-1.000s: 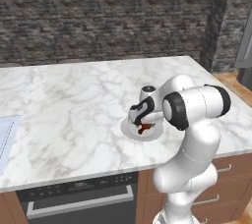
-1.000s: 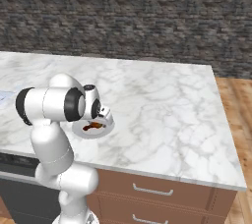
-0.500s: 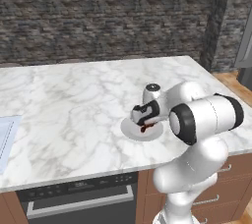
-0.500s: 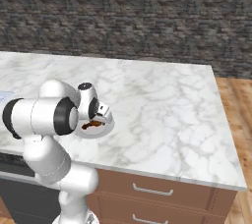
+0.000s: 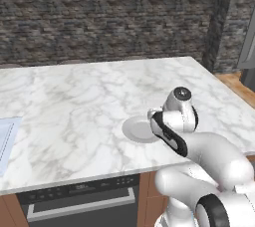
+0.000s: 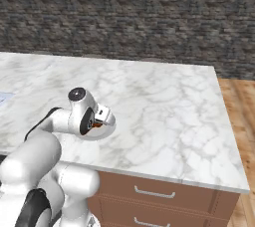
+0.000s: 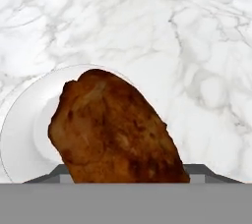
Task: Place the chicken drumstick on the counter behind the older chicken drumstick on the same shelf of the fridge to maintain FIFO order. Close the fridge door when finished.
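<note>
Fingers (image 7: 130,181) round rough red-brown drumstick (image 7: 115,128) — over round white plate (image 7: 24,125)

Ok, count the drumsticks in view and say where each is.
1: the red-brown chicken drumstick sits at the claw over the white plate on the counter. Others may be hidden.
</note>
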Tool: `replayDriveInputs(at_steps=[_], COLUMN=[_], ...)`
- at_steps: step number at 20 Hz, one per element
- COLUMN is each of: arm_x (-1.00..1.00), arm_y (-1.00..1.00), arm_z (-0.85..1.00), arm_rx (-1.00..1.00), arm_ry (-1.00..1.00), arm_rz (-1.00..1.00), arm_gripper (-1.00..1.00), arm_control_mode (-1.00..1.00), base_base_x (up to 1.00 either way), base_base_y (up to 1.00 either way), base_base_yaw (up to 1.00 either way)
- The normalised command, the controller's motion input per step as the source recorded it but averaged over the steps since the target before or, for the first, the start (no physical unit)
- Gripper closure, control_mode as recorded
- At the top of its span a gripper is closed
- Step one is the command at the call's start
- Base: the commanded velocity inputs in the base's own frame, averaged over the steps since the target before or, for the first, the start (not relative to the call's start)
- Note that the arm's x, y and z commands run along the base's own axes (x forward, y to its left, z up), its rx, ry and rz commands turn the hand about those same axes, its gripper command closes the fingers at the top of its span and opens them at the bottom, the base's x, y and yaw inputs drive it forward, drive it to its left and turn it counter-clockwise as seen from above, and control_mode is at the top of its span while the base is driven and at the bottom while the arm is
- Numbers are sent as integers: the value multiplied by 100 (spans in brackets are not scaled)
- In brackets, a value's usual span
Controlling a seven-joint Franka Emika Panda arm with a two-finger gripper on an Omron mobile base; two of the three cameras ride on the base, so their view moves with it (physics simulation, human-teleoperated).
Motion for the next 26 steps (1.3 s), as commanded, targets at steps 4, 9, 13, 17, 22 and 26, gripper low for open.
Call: replayDriveInputs(at_steps=[4, 9, 13, 17, 22, 26], arm_x=[-59, -54, -65, -65, -44, -9], arm_y=[-31, -7, 0, 0, 4, 16], arm_z=[100, 100, 100, 100, 90, 7], arm_rx=[0, 0, 0, 0, 0, -2], arm_ry=[-6, -5, -9, -9, -7, 0], arm_rz=[0, -2, -1, 0, 0, 1], arm_gripper=[100, 100, 100, 100, 100, 100], arm_control_mode=[-100, -100, -100, -100, -100, -100], base_base_x=[0, 0, 0, 0, 0, 0], base_base_y=[0, 0, 0, 0, 0, 0], base_base_yaw=[0, 0, 0, 0, 0, 0])
